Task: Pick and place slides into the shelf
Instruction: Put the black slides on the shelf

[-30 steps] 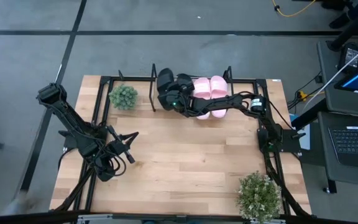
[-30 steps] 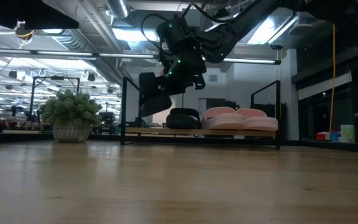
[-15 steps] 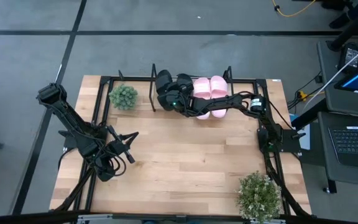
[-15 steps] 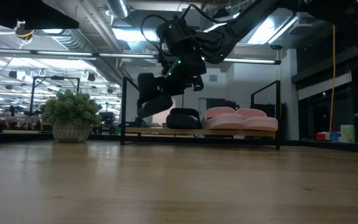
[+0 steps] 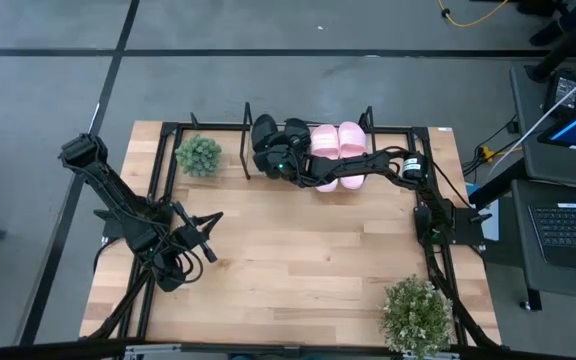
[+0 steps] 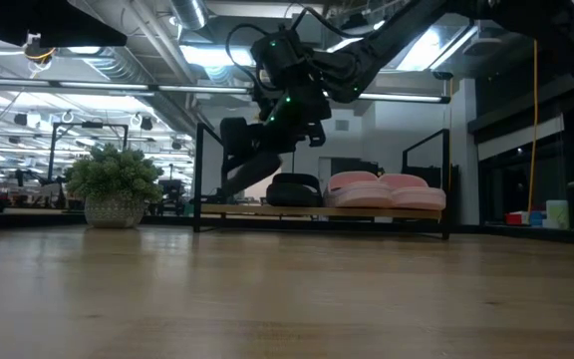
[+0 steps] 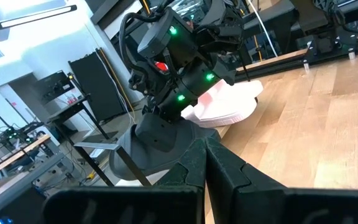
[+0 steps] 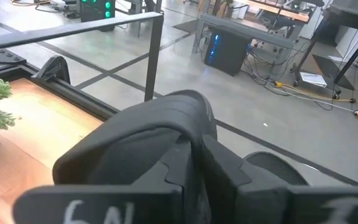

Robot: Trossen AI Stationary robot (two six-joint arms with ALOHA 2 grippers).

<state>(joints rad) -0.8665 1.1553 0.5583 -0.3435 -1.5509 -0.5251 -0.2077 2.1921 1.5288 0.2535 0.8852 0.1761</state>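
My right gripper (image 5: 276, 158) reaches over the shelf (image 6: 267, 210) at the table's far edge and is starting to open on a black slide (image 6: 245, 152). That slide hangs tilted above the shelf's left end. A second black slide (image 6: 295, 189) and two pink slides (image 5: 325, 150) (image 5: 351, 148) lie sole down, side by side on the shelf board. My left gripper (image 7: 207, 163) waits shut over the table's left side (image 5: 203, 236), touching nothing. My right gripper holds the black slide by its wide strap (image 8: 160, 127), with the fingers (image 8: 185, 168) starting to open on the strap's edge. It comes from the table's right, slanting down. The slide is lifted clear of the shelf board and hangs tilted, one end lower (image 6: 229, 179).
A small potted plant (image 5: 199, 155) stands left of the shelf, and a larger one (image 5: 416, 312) at the table's near right corner. Thin black wire uprights (image 6: 199, 175) rise at the shelf's ends. Bare wooden table (image 5: 298, 250) lies between the arms.
My right gripper has carried the black slide a little toward the table's far edge, and the slide has tipped slightly steeper. The gripper is starting to open on it.
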